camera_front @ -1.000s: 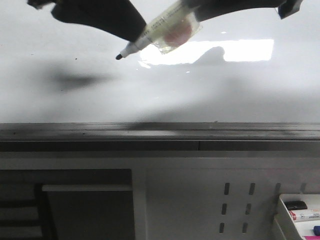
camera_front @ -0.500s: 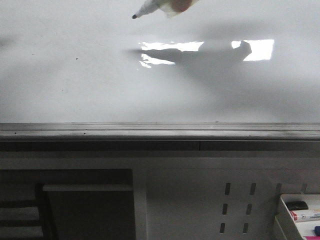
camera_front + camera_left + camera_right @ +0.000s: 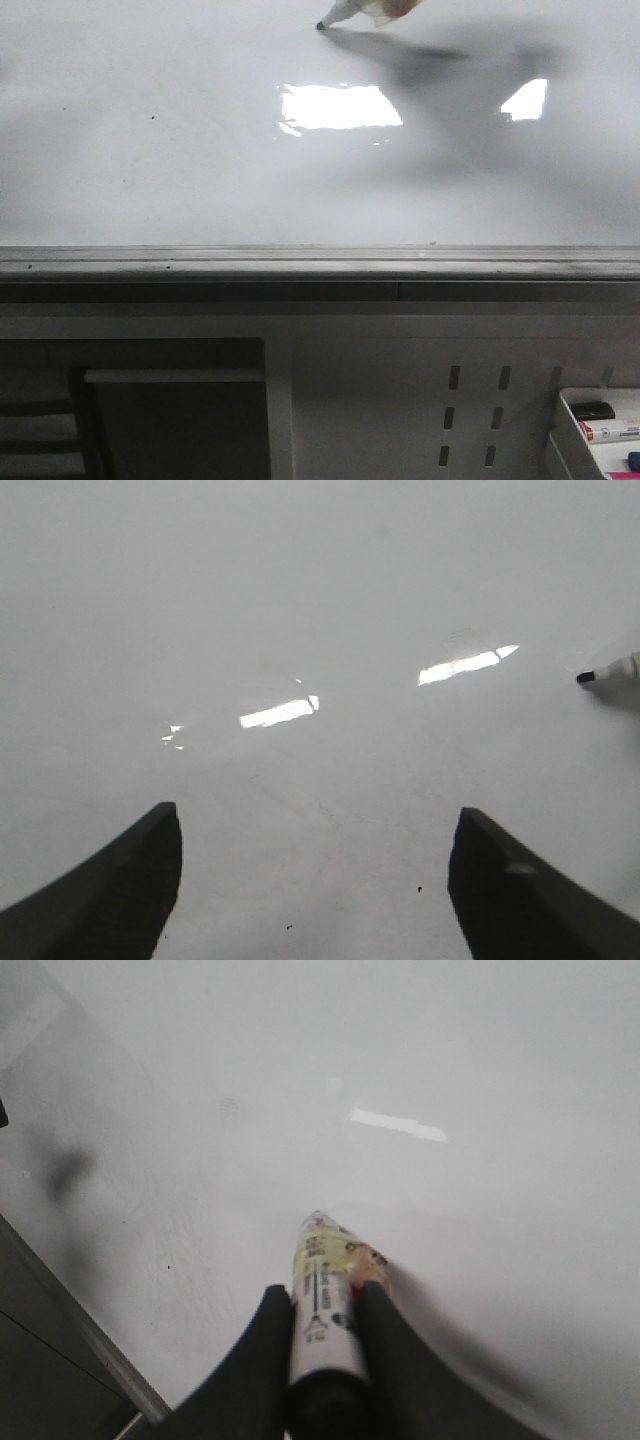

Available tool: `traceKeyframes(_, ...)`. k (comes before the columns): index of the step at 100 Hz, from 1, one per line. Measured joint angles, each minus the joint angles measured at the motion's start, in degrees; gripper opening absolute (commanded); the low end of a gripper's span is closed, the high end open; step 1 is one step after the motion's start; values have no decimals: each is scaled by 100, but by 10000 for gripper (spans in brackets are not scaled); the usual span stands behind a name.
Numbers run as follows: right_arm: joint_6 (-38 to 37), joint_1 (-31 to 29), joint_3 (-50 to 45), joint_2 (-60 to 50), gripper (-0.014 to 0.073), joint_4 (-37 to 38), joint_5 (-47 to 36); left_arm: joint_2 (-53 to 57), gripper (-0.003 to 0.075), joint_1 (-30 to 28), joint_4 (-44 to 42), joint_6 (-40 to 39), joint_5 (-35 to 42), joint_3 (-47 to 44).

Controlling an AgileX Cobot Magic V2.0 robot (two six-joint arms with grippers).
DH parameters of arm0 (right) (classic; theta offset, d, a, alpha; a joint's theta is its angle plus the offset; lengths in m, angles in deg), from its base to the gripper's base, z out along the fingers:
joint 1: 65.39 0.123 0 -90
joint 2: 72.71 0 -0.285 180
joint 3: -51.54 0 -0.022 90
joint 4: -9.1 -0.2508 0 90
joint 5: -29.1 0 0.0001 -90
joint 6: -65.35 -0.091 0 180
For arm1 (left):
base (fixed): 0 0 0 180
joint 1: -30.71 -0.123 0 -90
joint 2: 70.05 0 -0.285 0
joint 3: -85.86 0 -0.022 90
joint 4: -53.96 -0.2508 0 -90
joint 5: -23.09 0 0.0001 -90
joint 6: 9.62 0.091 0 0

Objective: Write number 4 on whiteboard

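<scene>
Right wrist view: the right claw (image 3: pixel 322 1345) is clamped on a marker (image 3: pixel 324 1305), its two dark curved fingers (image 3: pixel 262 1360) pressing the barrel from either side. The barrel is pale with printed black text and a yellowish and pink label near the front; its tip points away toward the whiteboard (image 3: pixel 480 1080). In the front view only the marker's front end shows at the upper edge, its black tip (image 3: pixel 321 26) at or just above the board; contact cannot be told. A soft grey shadow trails from it across the glossy surface.

In the left wrist view the left claw (image 3: pixel 315 880) hangs over the board with its dark, wedge-shaped fingers (image 3: pixel 110 890) spread well apart and nothing between them. The marker tip shows at that view's edge, well apart from this claw.

The whiteboard is smooth, white and shiny, mirroring bright rectangular lights (image 3: pixel 338 107). It bears only a few tiny dark specks; no strokes of a 4 show. A grey metal rail (image 3: pixel 320 262) runs along its near edge. Below the rail sits a grey panel (image 3: pixel 470 410) with slotted holes, and at the lower right corner a white tray (image 3: pixel 598 432) holding markers.
</scene>
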Motion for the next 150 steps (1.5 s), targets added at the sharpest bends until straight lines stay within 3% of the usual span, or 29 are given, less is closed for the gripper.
traceKeyframes(28,0,253,13,482,-60,-6,555,0,512,0,22,0,0,0)
traceKeyframes(45,-79,654,13,525,-60,275,186,0,512,0,22,0,3,0)
traceKeyframes(62,-651,752,26,423,-60,629,-31,0,512,0,22,9,3,0)
traceKeyframes(82,-1163,661,-288,-123,-60,1127,-449,0,512,0,22,35,13,0)
traceKeyframes(109,-1294,-99,-880,-1013,-60,1329,-354,0,512,0,22,38,13,0)
traceKeyframes(150,-1284,47,-98,-591,-60,1274,3,0,512,0,46,38,25,0)
